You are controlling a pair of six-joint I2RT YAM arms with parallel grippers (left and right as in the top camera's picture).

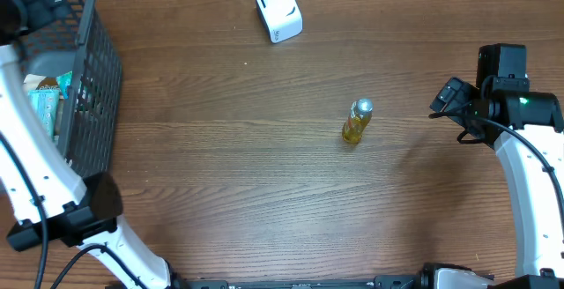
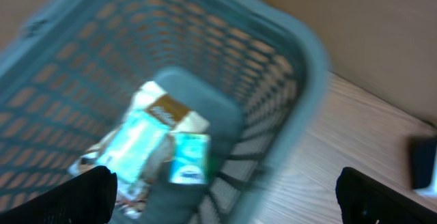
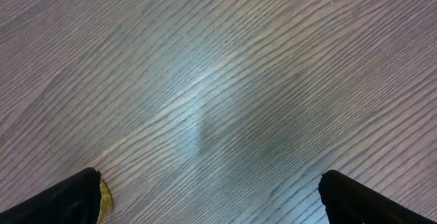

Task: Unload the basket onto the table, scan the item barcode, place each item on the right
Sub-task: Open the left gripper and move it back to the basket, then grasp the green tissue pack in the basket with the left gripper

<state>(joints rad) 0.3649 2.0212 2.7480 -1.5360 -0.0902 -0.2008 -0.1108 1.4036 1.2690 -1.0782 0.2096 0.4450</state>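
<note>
The grey basket (image 1: 97, 77) at the table's (image 1: 220, 174) left edge holds a few blurred packets (image 2: 143, 149). The yellow bottle (image 1: 357, 122) sits mid-table, well apart from the white scanner (image 1: 278, 11). The left gripper (image 2: 225, 200), over the basket, and the right gripper (image 3: 212, 200), near the bottle, both have their jaws wide apart and empty.

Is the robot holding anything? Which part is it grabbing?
Nothing. The left end effector hangs open above the basket; the right end effector is open over the table, apart from the bottle.

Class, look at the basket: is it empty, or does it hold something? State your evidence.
Not empty: the basket holds several packets on its floor, seen in the left wrist view.
</note>
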